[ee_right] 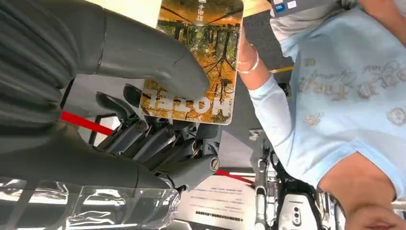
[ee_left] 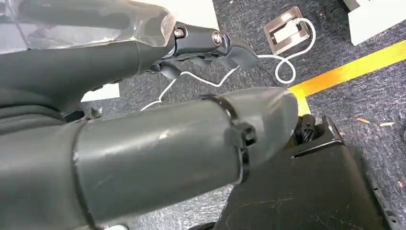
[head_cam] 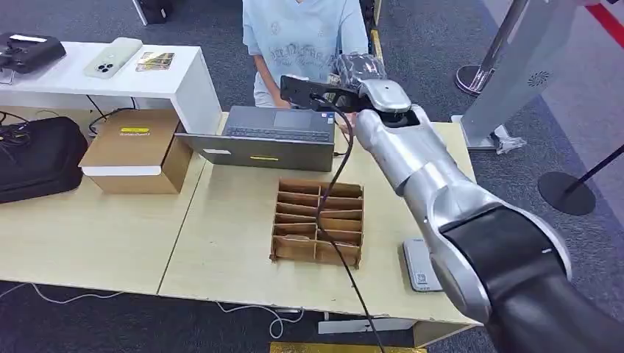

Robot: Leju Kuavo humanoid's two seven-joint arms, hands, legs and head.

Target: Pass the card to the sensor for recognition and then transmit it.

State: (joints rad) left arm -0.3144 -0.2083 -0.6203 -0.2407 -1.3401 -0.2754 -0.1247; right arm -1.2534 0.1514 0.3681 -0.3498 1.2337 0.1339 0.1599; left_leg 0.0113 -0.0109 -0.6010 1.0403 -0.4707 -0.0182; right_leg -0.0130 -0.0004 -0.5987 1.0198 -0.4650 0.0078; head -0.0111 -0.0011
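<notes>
Gripping the card (ee_right: 201, 62) between thumb and fingers, the right hand (head_cam: 360, 77) is held out past the far edge of the table (head_cam: 228, 243), over the laptop (head_cam: 276, 136). The card's long axis is roughly upright, with the person (head_cam: 302, 37) just beyond, whose hand (ee_right: 246, 52) is behind the card. The left hand (ee_left: 143, 143) hangs low, holding nothing.

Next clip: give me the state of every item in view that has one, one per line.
card: held by the right robot hand, thumb pressed on its face
right robot hand: raised over the table's far edge, near the person
left robot hand: holding nothing, over the floor
laptop: open
divided box: open-topped, compartments look empty
cardboard box: closed
</notes>
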